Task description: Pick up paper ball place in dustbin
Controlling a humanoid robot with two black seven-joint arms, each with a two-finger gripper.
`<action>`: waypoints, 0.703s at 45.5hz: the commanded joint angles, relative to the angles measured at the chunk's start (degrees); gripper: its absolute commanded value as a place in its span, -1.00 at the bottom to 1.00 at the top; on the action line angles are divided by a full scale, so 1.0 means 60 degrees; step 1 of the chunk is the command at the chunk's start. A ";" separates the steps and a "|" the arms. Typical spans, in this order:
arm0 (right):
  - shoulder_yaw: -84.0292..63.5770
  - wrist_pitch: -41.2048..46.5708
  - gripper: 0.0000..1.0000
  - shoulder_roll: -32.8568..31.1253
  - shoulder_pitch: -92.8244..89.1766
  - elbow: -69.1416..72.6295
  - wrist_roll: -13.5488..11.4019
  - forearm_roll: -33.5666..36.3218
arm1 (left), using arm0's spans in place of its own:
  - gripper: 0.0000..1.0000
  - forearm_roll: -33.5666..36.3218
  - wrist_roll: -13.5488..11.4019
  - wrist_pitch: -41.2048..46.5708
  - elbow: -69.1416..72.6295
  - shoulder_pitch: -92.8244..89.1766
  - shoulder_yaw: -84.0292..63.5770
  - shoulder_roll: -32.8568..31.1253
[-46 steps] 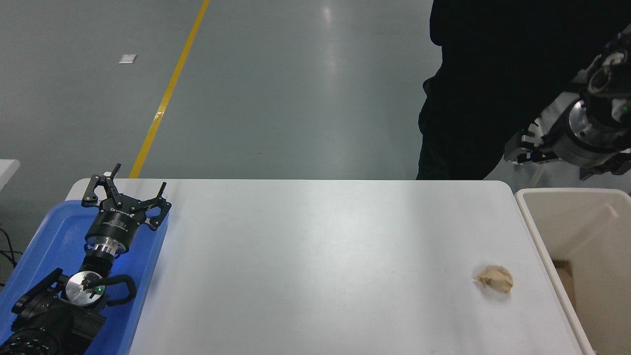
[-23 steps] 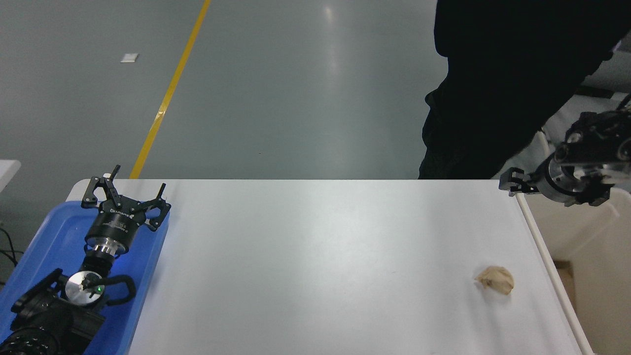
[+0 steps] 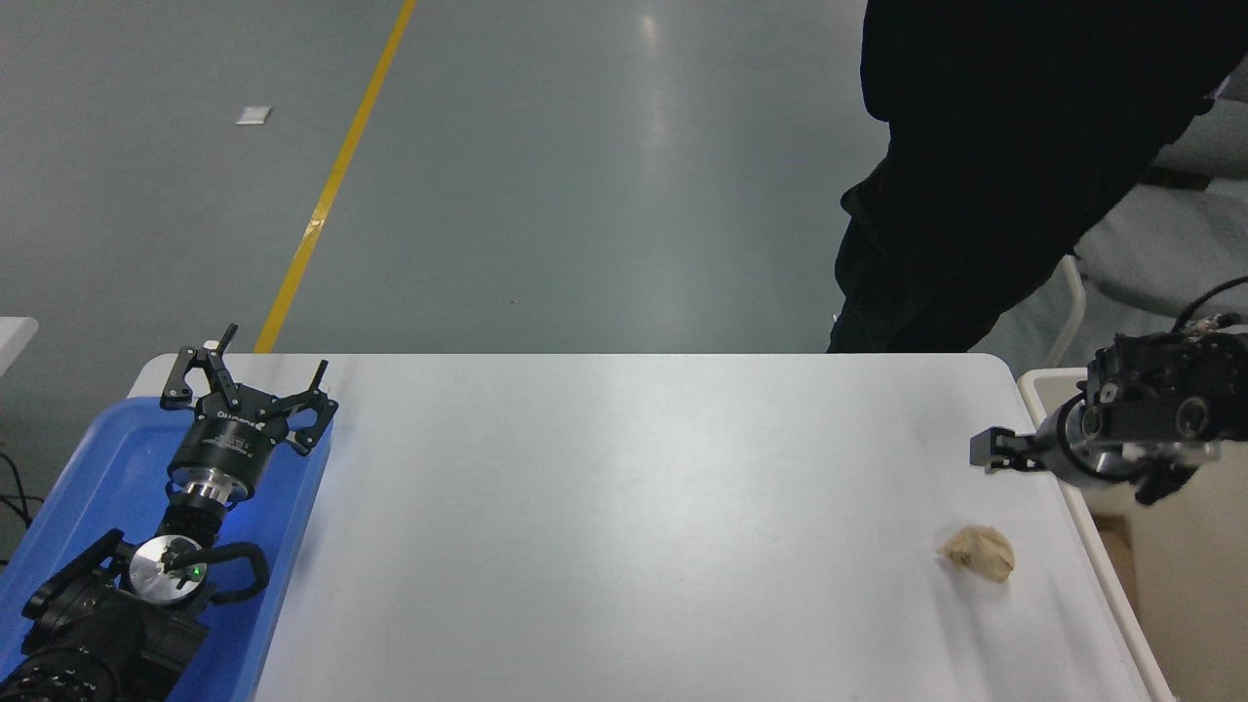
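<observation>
The paper ball (image 3: pixel 978 553), a small crumpled tan wad, lies on the white table (image 3: pixel 624 507) near its right edge. The cream dustbin (image 3: pixel 1107 561) stands just off that edge, partly cut off by the picture's border. My right gripper (image 3: pixel 985 451) reaches in from the right over the bin's rim and points mostly down. It hovers a little beyond the ball without touching it, and it is seen from above. My left gripper (image 3: pixel 249 385) is parked over the blue tray at the lower left, open and empty.
A flat blue tray (image 3: pixel 88 487) sits on the table's left end under the left arm. A person in black (image 3: pixel 985 156) stands at the far right corner. Behind them is grey floor with a yellow line (image 3: pixel 331 185).
My right arm has come down from the upper right and moved left, from above the dustbin to just over the table's right edge, close to the paper ball. The ball and left arm have not moved.
</observation>
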 commanded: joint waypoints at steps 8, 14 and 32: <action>0.1112 -0.0157 0.99 0.0532 -0.2015 -0.1813 0.0101 0.0040 | 0.99 0.0000 0.0000 0.0000 0.0000 -0.0001 0.0000 0.0003; 0.1126 -0.0157 0.99 0.0649 -0.2059 -0.1812 0.0101 0.0186 | 0.99 0.0000 0.0000 0.0000 0.0000 0.0000 0.0000 0.0003; 0.0921 -0.0186 0.99 0.0781 -0.2235 -0.1915 0.0057 0.0157 | 0.99 0.0000 0.0000 0.0000 0.0000 0.0000 0.0000 0.0003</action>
